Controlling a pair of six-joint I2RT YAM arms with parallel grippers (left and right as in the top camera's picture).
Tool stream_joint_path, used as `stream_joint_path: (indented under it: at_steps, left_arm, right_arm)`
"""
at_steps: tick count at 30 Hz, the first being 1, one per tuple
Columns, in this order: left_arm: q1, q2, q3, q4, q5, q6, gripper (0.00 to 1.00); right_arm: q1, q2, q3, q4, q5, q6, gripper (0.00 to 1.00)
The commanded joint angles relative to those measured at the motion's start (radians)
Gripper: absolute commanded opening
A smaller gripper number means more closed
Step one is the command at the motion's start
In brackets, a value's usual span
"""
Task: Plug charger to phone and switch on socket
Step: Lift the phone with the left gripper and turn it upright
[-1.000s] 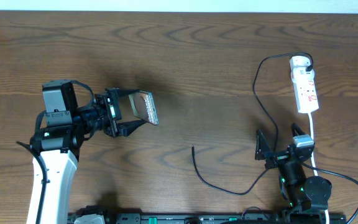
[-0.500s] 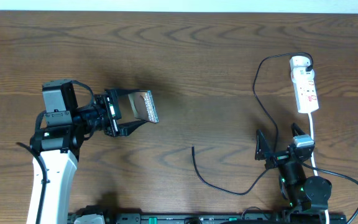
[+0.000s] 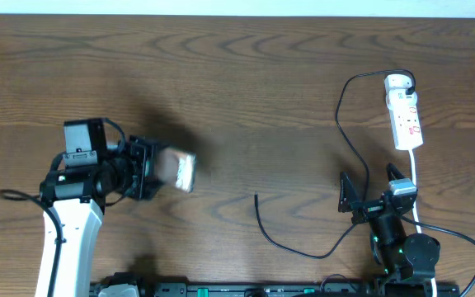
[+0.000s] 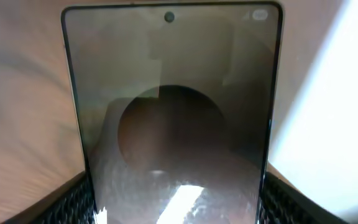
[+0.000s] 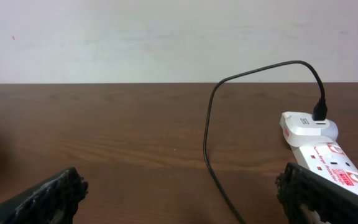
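Phone point(image 4: 173, 118): flat glossy rect. slab, dark oval on its face, pinched edge-to-edge betw. my left gripper's point(image 3: 157, 169) ribbed black fingers point(image 4: 79, 202), held above the wood-grain table point(image 3: 246, 74), left of centre. Charger point(image 3: 349, 144): thin black cable, free tip mid-table. Socket point(image 3: 405, 115): narrow white strip, far right. My right gripper point(image 3: 368, 194): fingers spread, nothing betw. them

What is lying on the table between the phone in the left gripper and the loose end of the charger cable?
Nothing visible. The phone, held in the left gripper, is separated from the charger tip by bare table only. The socket lies far off on the right side.
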Motion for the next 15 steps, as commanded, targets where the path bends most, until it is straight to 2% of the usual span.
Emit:
stream_joint_path:
  at_steps: [1, 6, 15]
  left_arm:
    - [0.004, -0.011, 0.035, -0.061, -0.262, 0.082, 0.07]
    - [0.004, -0.011, 0.035, -0.128, -0.370, 0.098, 0.07]
    - [0.004, -0.011, 0.034, -0.171, -0.443, 0.104, 0.07]
  right_arm:
    - [0.009, 0.001, -0.001, -0.005, 0.004, 0.008, 0.99]
    - [0.009, 0.001, -0.001, -0.005, 0.004, 0.008, 0.99]
    - [0.009, 0.001, -0.001, -0.005, 0.017, 0.004, 0.99]
